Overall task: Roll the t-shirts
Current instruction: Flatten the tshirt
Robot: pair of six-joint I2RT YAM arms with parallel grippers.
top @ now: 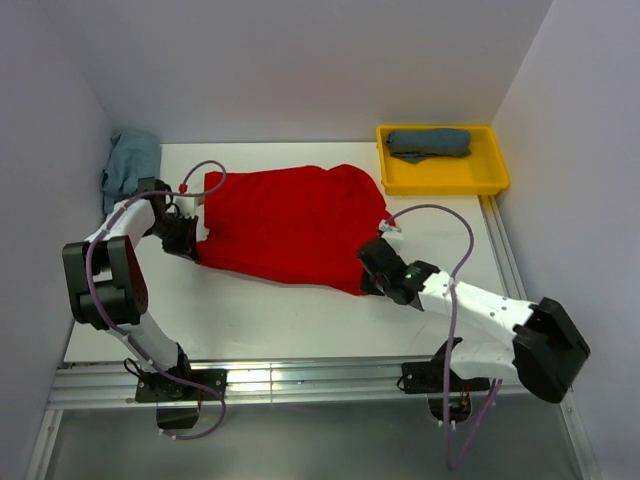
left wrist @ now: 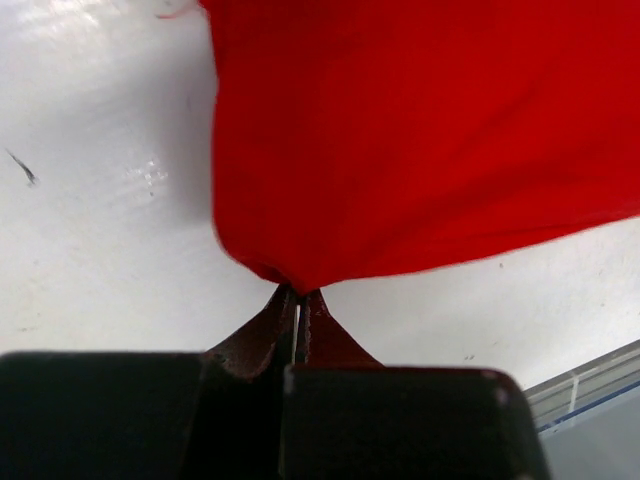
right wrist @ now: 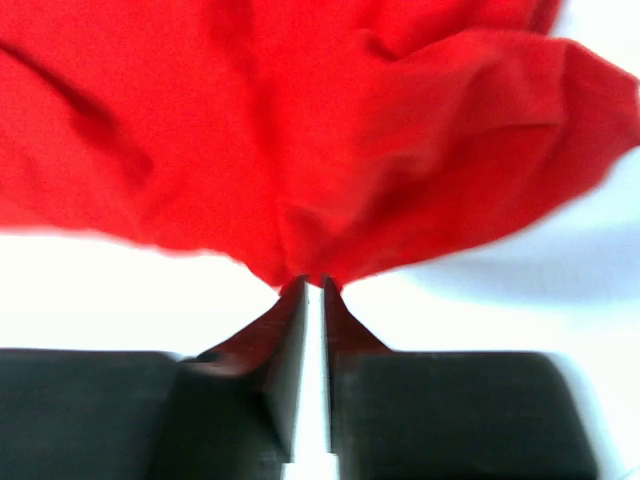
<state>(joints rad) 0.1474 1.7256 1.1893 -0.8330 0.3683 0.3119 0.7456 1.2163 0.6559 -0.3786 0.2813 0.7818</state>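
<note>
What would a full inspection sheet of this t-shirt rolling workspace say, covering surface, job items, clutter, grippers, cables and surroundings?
Surface: white table, glossy.
Job's things: red t-shirt spread mid-table; blue-grey t-shirt rolled in yellow tray; pale teal t-shirt heaped far left.
Clutter: nothing seen.
Grippers: left gripper shut on red t-shirt's edge; right gripper at its opposite edge, jaws a thin slit apart, grip unclear.
Cables: one cable loops beside each gripper.
Surroundings: plain walls; metal rail at near edge.

Your red t-shirt [top: 295, 225] lies spread mid-worktop [top: 300, 320], slightly rumpled. Blue-grey t-shirt [top: 428, 143] rolled in yellow tray [top: 440, 186]. Pale teal t-shirt [top: 130, 165] crumpled, far-left corner.
</note>
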